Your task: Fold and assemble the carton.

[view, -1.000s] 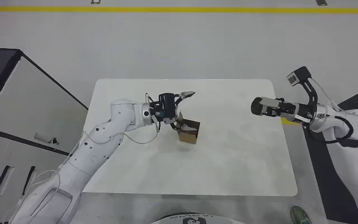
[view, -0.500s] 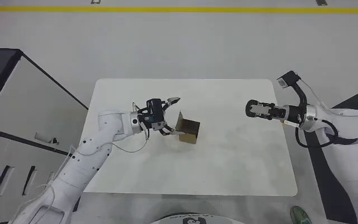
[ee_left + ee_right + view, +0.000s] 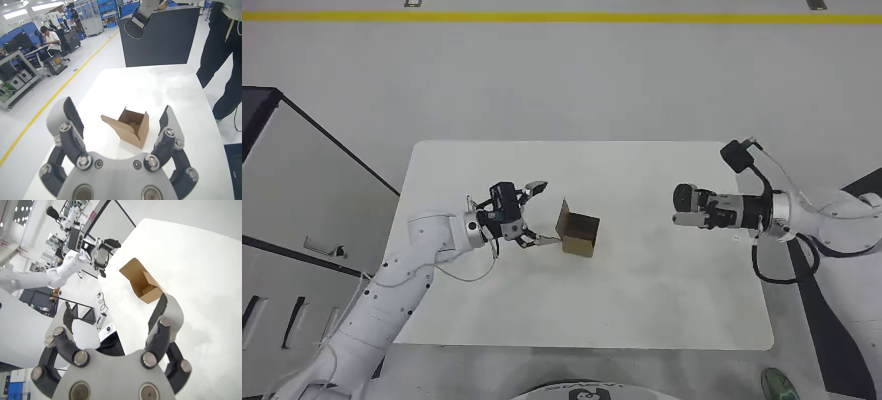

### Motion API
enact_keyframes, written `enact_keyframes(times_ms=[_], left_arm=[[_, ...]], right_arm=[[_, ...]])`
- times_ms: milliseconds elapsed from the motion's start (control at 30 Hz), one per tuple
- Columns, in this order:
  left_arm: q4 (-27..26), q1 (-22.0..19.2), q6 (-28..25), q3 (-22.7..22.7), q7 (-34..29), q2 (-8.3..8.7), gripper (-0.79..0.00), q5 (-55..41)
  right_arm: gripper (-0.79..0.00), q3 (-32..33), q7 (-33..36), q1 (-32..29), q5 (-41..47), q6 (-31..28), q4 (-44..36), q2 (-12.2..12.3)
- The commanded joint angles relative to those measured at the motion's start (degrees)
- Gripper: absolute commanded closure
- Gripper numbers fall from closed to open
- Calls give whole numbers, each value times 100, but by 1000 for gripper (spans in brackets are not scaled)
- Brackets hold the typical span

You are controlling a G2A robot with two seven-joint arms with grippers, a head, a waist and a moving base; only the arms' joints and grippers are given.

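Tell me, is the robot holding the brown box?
No, nothing is held. The carton stands free on the table. The left gripper is beside it with jaws open; the right gripper, also open, is farther off.

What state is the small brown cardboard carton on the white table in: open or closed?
Open: the small brown cardboard carton has one flap unfolded, and both wrist views show its hollow inside.

The carton (image 3: 578, 232) stands on the surface (image 3: 662, 290). Just left of the carton is the left gripper (image 3: 536, 213), not touching; well apart to the carton's right is the right gripper (image 3: 678, 205).
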Motion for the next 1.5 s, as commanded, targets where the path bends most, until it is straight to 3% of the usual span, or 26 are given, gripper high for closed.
enact_keyframes(times_ms=[0, 300, 700, 1100, 1367, 1467], left_arm=[[-7, 173, -7, -132, 60, 44, -785, 49], [3, 659, 3, -474, 312, 178, -785, 341], [165, 703, -46, -416, 470, 196, -785, 322], [176, 697, -43, -408, 464, 194, -785, 322], [176, 697, -43, -408, 464, 194, -785, 322], [176, 697, -43, -408, 464, 194, -785, 322]], right_arm=[[-785, -211, 2, 148, -259, -223, 73, -25], [-785, -1497, -344, 1102, -1582, -748, 669, -267], [-785, -3113, -1268, 2301, -2830, -983, 1737, -791], [-785, -3142, -1316, 2326, -2883, -981, 1751, -805], [-785, -3273, -2201, 2160, -4377, -767, 1357, -853], [-656, -3428, -2507, 2158, -4775, -745, 1312, -913]])
